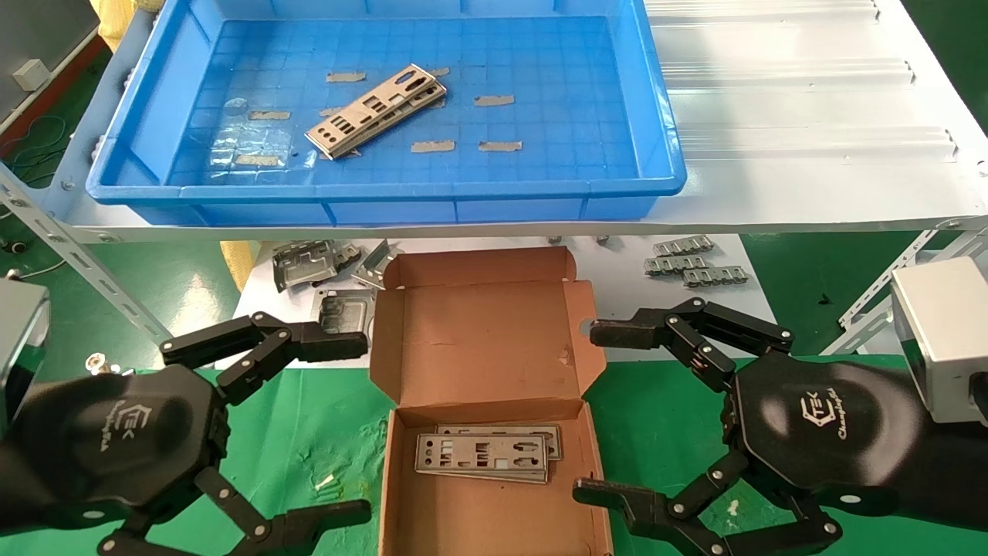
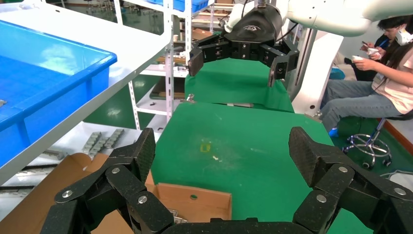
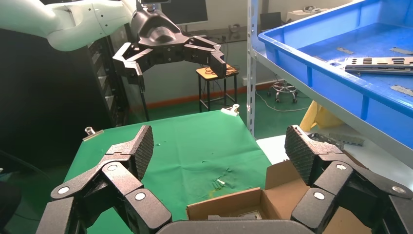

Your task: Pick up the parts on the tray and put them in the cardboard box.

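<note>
Wide-open, empty left gripper and right gripper flank the cardboard box, which holds two punched plates.

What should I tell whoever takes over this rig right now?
Left gripper: open, empty, left of the box.
Right gripper: open, empty, right of the box.
Done: at least two parts lie flat in the box, lid open.
Left: a small stack of parts in the tray on the shelf above; the count is unclear. Move it to the box.
</note>
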`<state>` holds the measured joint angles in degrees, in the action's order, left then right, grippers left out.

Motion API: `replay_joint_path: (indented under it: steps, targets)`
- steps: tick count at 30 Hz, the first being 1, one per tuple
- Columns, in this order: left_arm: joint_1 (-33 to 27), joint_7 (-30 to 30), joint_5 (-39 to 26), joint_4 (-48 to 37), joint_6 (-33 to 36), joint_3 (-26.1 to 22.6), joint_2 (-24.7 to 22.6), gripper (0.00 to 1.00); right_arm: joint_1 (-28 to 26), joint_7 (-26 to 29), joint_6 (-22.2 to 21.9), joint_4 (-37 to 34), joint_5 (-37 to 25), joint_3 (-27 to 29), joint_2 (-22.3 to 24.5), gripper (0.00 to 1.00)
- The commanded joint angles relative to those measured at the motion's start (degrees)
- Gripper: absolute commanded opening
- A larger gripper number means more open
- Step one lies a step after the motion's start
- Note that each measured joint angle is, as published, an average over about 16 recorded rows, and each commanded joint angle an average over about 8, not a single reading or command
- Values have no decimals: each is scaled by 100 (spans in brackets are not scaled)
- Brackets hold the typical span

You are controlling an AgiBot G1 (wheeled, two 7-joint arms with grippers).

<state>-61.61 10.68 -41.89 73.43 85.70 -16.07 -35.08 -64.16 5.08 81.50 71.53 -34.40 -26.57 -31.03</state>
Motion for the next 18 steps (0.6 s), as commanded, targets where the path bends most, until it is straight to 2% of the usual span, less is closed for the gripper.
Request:
replay_joint_path:
  steps: [1,18]
  targets:
    - [0,0,0,0,0,0,0,100,0,0,0,0,0,0,0,100]
    - [0,0,0,0,0,0,0,100,0,0,0,0,0,0,0,100]
